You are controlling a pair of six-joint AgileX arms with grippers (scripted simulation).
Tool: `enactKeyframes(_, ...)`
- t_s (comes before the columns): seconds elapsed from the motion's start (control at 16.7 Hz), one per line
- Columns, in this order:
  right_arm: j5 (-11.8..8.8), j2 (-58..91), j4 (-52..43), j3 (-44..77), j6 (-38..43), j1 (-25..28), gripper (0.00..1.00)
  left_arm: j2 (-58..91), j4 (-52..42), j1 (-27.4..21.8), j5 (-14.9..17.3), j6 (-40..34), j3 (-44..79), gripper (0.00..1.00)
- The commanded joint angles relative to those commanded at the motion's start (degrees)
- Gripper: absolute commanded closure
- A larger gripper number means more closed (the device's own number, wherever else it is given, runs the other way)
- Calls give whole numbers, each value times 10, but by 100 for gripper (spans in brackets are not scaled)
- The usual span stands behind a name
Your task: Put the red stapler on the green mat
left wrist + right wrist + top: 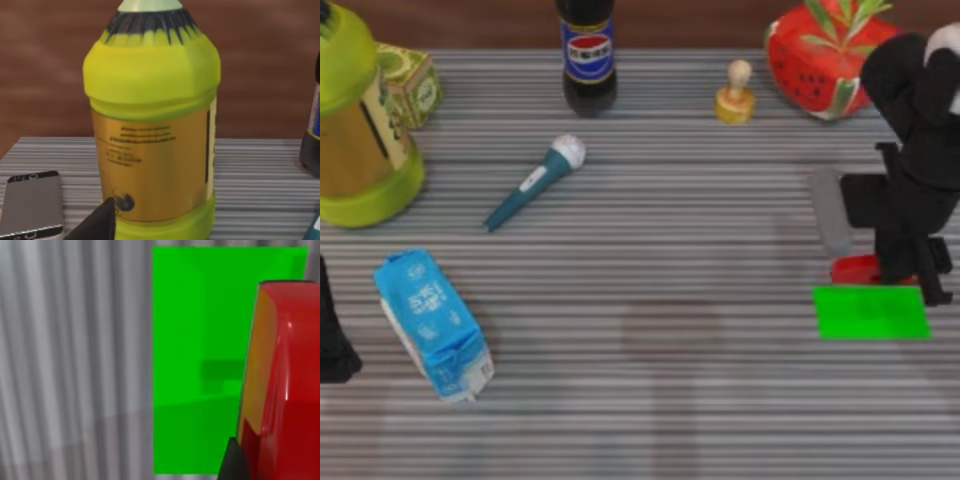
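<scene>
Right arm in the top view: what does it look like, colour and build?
The right arm is matte black all over, made of bulky rounded links with one white cap near its upper end. Its right gripper is black too, blocky and angular. No cables or markings show. The left arm shows only as a black sliver at the table's left edge.

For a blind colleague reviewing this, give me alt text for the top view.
At the table's right, the right gripper holds the red stapler just beside the green mat. The left arm sits parked at the left edge.
</scene>
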Motion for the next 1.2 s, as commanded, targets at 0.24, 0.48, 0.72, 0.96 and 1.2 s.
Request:
enactKeyframes(0.24,0,20,66,-48,0,1,100,0,0,0,0,0,0,0)
enactKeyframes(0.48,0,21,68,-50,0,1,100,0,0,0,0,0,0,0)
enactKeyframes(0.72,0,21,68,-50,0,1,70,0,0,0,0,0,0,0)
enactKeyframes(0.96,0,21,68,-50,0,1,40,0,0,0,0,0,0,0)
enactKeyframes(1.2,0,21,68,-50,0,1,10,0,0,0,0,0,0,0)
